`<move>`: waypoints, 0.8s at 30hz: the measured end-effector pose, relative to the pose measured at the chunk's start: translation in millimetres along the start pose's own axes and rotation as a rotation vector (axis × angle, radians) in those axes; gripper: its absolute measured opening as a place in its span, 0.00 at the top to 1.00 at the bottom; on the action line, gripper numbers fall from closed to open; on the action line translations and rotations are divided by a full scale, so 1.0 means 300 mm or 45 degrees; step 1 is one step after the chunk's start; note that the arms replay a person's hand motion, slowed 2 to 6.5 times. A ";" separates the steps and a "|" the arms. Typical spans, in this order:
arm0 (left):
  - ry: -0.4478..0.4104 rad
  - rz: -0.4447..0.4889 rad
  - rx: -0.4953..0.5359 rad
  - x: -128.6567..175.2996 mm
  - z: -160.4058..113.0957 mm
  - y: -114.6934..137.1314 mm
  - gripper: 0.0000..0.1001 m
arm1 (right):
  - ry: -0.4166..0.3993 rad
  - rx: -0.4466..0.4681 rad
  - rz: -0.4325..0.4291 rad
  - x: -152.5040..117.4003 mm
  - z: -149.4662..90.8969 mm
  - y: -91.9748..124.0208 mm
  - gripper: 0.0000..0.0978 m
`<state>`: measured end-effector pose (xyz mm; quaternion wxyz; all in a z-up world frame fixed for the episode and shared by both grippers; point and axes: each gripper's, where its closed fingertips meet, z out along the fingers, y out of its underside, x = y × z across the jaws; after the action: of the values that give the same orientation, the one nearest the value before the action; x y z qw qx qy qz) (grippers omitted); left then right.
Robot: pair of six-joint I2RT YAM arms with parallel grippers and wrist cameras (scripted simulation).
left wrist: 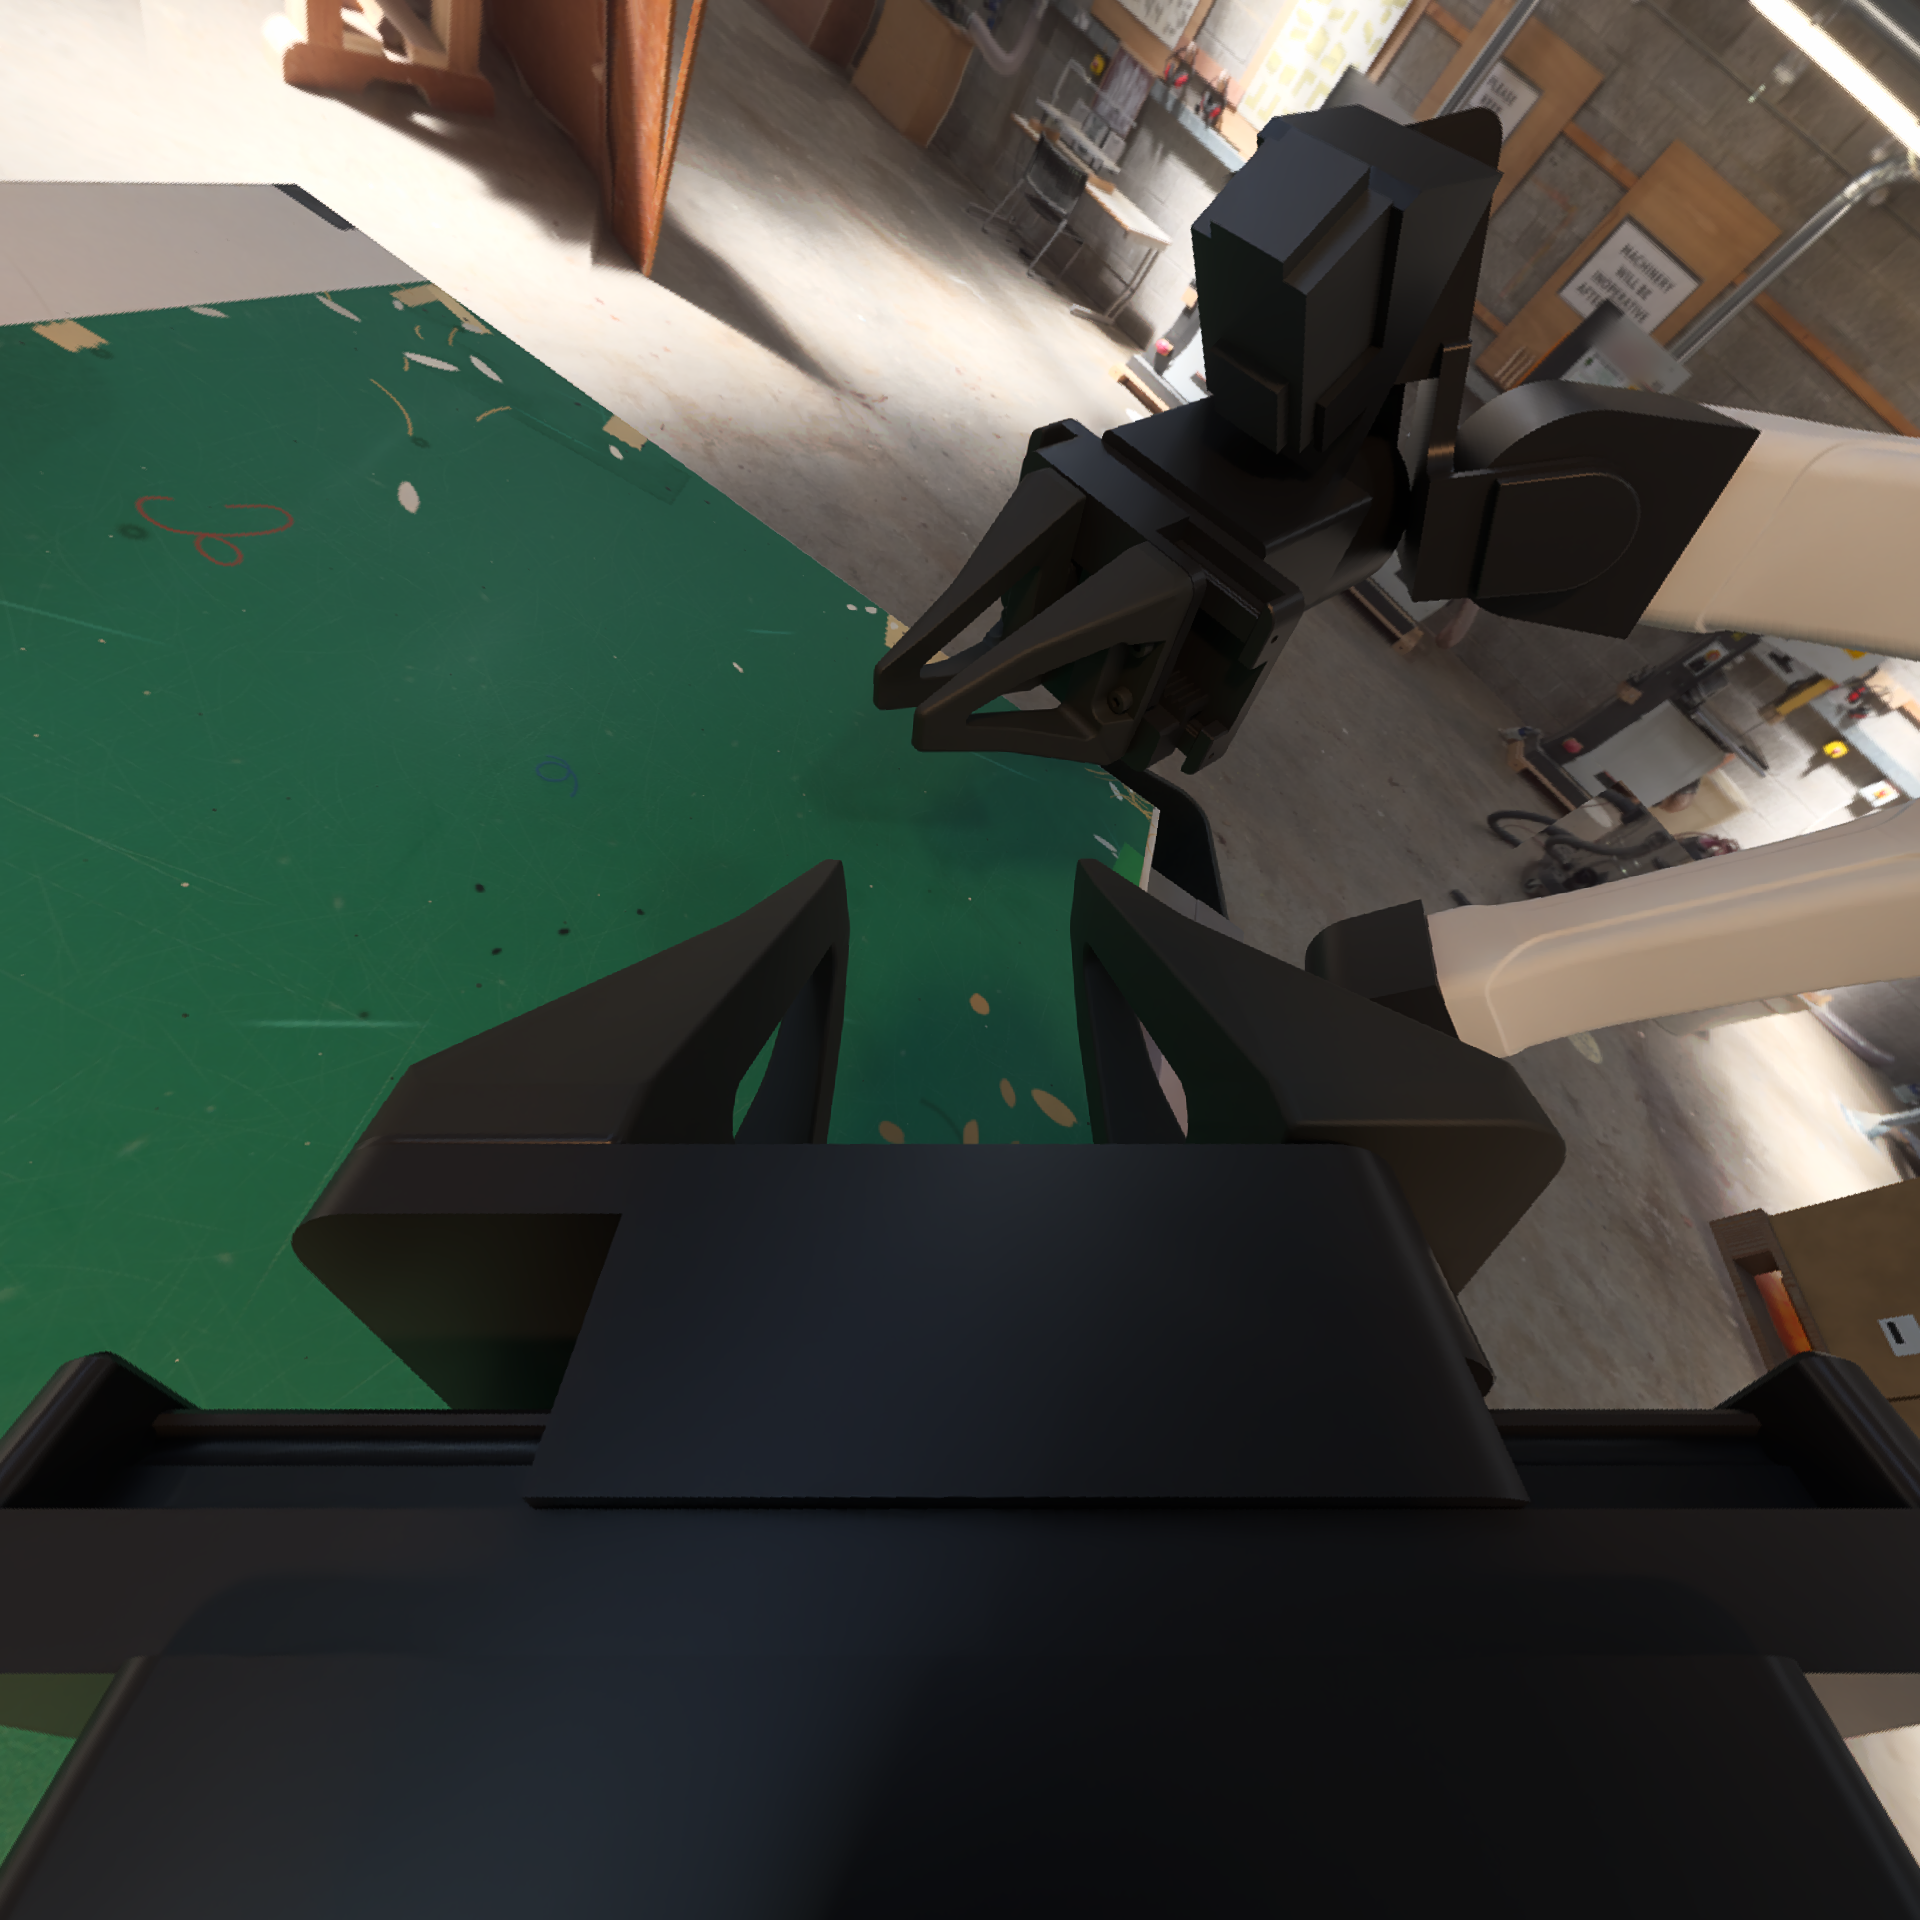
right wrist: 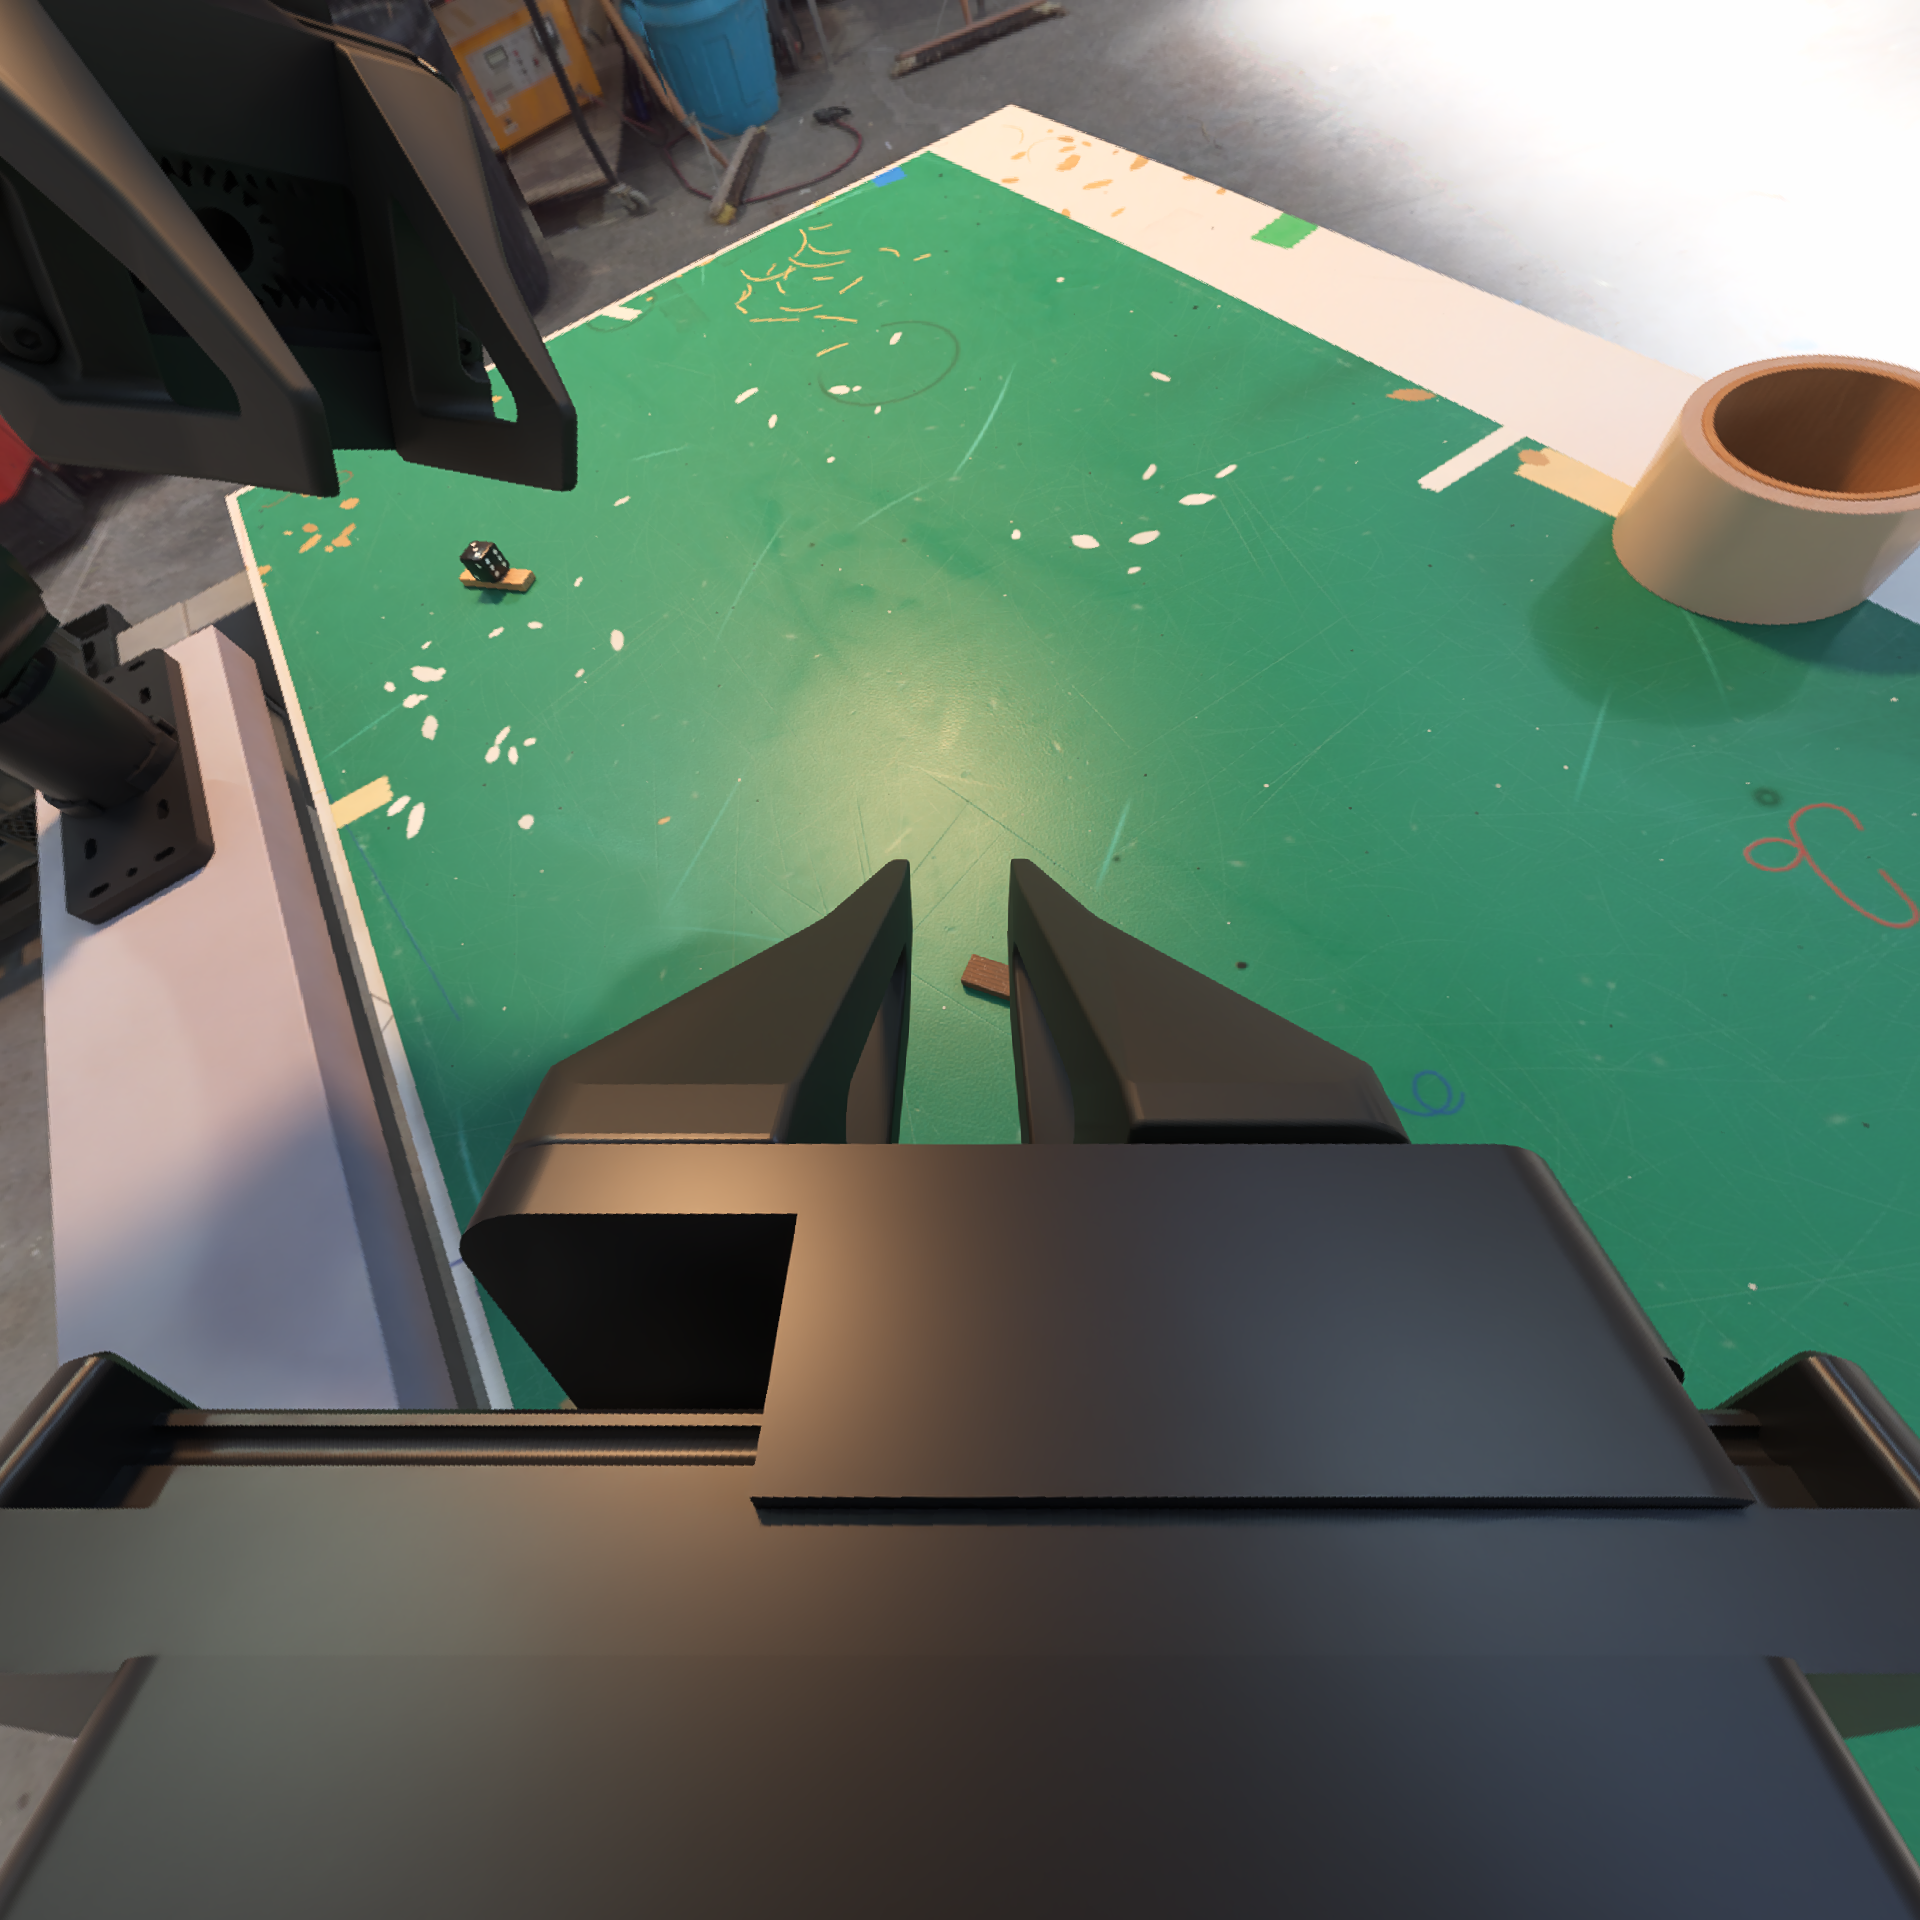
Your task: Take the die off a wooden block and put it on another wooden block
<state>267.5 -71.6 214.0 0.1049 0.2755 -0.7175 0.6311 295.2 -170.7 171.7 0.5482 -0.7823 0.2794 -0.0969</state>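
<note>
In the right wrist view a black die (right wrist: 483,561) sits on a light wooden block (right wrist: 501,582) at the far left of the green mat (right wrist: 1039,623). A darker wooden block (right wrist: 985,977) lies flat on the mat, seen far below between my right gripper's fingers. My right gripper (right wrist: 958,868) is high above the mat, its jaws narrowly apart and empty. My left gripper (left wrist: 961,873) is partly open and empty, also held high; it shows at the upper left of the right wrist view (right wrist: 442,478). The left wrist view shows neither die nor blocks, only the right gripper (left wrist: 899,712).
A roll of beige tape (right wrist: 1766,499) stands at the mat's far right. The left arm's black base mount (right wrist: 135,790) sits on the white table border at the left. The two grippers hang close to each other over the mat's edge.
</note>
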 end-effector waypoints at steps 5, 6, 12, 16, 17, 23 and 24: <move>-0.004 0.004 -0.005 -0.003 -0.001 0.003 0.64 | 0.023 -0.013 -0.029 0.008 -0.004 0.001 0.83; -0.004 0.005 -0.006 -0.003 -0.002 0.004 0.64 | 0.030 -0.016 -0.035 0.011 -0.006 0.000 0.83; -0.011 0.010 -0.021 -0.004 -0.005 0.012 0.63 | 0.086 -0.045 -0.069 0.039 -0.027 -0.003 0.82; -0.021 0.014 -0.034 -0.008 -0.007 0.018 0.63 | 0.120 -0.072 -0.098 0.058 -0.048 -0.009 0.79; -0.023 0.015 -0.037 -0.008 -0.008 0.019 0.63 | 0.128 -0.079 -0.107 0.062 -0.054 -0.011 0.78; -0.039 0.023 -0.053 -0.012 -0.010 0.025 0.63 | 0.179 -0.137 -0.176 0.089 -0.093 -0.022 0.72; -0.041 0.025 -0.056 -0.012 -0.010 0.026 0.63 | 0.190 -0.151 -0.191 0.094 -0.099 -0.024 0.72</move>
<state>265.9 -67.2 206.1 0.0932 0.2763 -0.7354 0.6117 307.2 -208.2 185.3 0.4698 -0.8227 0.2653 -0.1790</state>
